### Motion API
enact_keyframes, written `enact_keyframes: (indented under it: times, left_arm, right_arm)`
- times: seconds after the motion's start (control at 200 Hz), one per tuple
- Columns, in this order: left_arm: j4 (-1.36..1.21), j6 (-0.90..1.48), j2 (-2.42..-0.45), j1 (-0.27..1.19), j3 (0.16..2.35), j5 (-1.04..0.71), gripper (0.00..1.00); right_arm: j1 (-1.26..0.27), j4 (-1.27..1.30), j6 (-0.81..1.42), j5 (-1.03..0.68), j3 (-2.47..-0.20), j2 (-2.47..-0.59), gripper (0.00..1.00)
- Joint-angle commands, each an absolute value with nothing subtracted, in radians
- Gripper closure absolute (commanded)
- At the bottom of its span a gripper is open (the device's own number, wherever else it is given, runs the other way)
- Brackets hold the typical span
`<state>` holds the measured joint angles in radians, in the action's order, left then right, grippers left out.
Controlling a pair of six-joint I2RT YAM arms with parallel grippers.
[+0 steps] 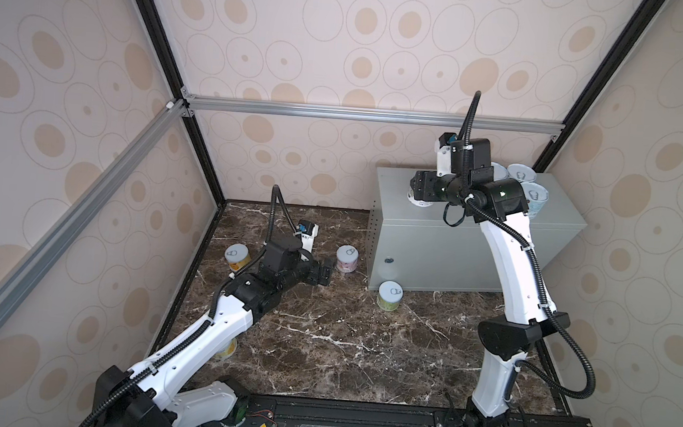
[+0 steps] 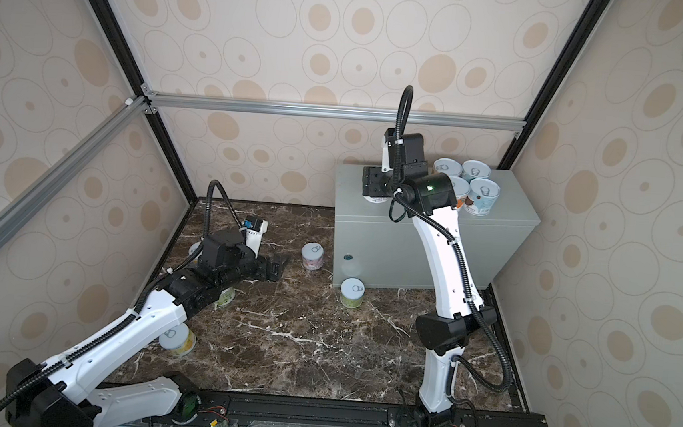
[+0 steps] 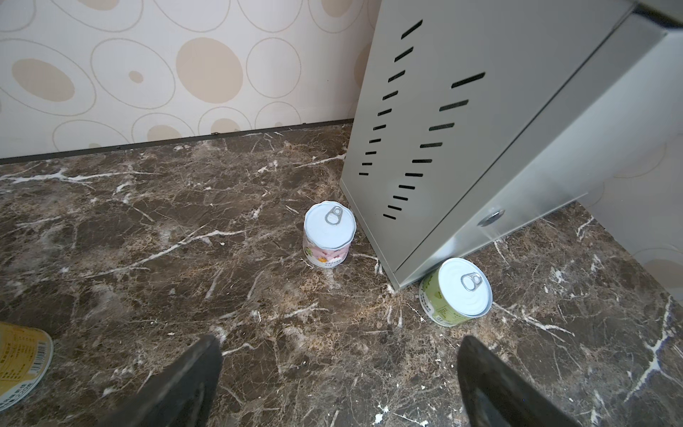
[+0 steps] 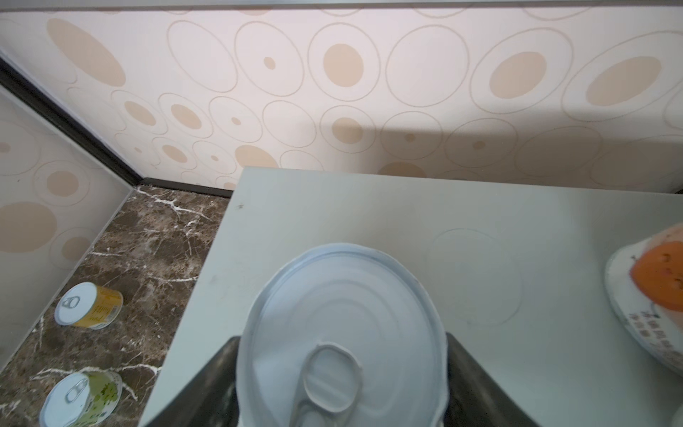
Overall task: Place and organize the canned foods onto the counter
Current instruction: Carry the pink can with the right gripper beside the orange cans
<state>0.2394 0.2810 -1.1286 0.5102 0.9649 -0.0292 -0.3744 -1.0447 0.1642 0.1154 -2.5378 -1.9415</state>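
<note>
The right hand (image 1: 417, 187) is closed on a short round tin with a silvery pull-tab lid (image 4: 343, 325), one finger against each side. The tin stands upright on the flat top of the light-grey metal box table (image 1: 392, 185). Behind that hand, past its wrist and on the same top, a cluster of more silvery-lidded tins (image 2: 485, 196) stands packed close together.

The left hand (image 3: 340, 369) hangs wide and empty high over the dark brown marbled surface (image 3: 148, 222). Straight ahead of its fingertips, a little apart from them, stands a pink-labelled tin (image 3: 329, 234). Ahead and off to its right, a green-labelled tin (image 3: 456, 292) stands just beside the table's bottom corner. Back on its left side stands a yellow-labelled tin (image 3: 22, 362).
</note>
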Motion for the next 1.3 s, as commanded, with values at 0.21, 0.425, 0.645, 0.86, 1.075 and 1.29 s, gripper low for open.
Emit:
enact_keyframes:
  times: [0.21, 0.425, 0.645, 0.86, 1.075, 1.29]
  left_arm:
    - [0.211, 0.281, -1.147, 0.5, 0.966, -0.059, 0.01]
    - [0.209, 0.282, -1.163, 0.499, 0.966, -0.074, 0.01]
    - [0.208, 0.285, -1.176, 0.497, 0.966, -0.088, 0.01]
    - [0.206, 0.286, -1.187, 0.496, 0.966, -0.097, 0.01]
    - [0.205, 0.288, -1.192, 0.496, 0.966, -0.106, 0.01]
    - [0.202, 0.288, -1.196, 0.495, 0.966, -0.11, 0.01]
  right_arm:
    - [-0.307, -1.021, 0.111, 0.14, -2.599, -1.992, 0.34]
    - [-0.248, -1.019, 0.115, 0.137, -2.615, -2.012, 0.35]
    - [-0.199, -1.018, 0.125, 0.118, -2.644, -2.04, 0.35]
    - [-0.183, -1.012, 0.125, 0.109, -2.649, -2.047, 0.35]
    - [-0.17, -1.012, 0.125, 0.094, -2.652, -2.057, 0.35]
    - [-0.17, -1.011, 0.123, 0.093, -2.661, -2.057, 0.3]
